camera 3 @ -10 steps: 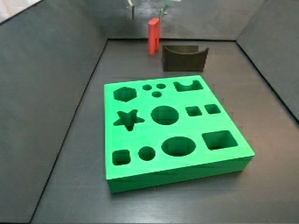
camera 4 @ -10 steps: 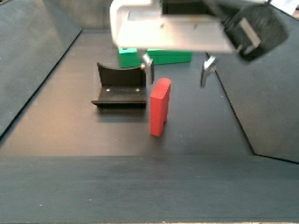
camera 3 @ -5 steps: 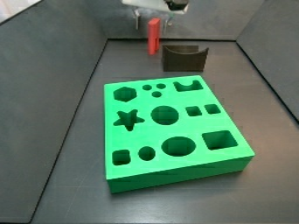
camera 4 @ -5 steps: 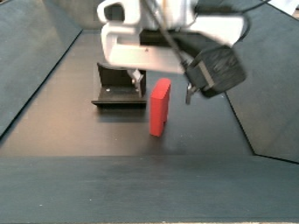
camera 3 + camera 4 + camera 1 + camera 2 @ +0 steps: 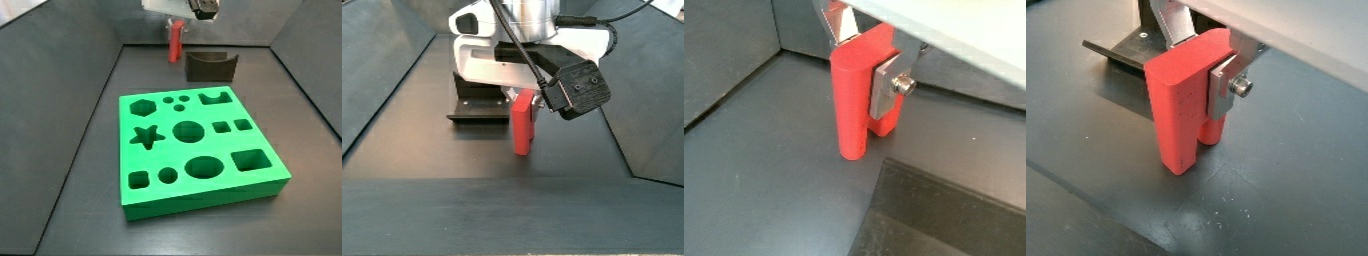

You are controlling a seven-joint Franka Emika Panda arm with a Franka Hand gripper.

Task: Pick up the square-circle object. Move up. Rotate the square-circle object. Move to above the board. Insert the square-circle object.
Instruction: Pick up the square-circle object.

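Slim red square-circle object point(image 5: 1189, 100), upright on the floor near its far edge, gripper point(image 5: 869, 62) fingers flanking its top, green board point(image 5: 198, 150) flat mid-floor, holes empty.

The dark floor point(image 5: 80, 150) carries the green board point(image 5: 198, 150) at its middle and a dark grey U-shaped holder point(image 5: 210, 66) near the far edge, where the gripper point(image 5: 175, 28) sits around the upright red square-circle object point(image 5: 175, 43).
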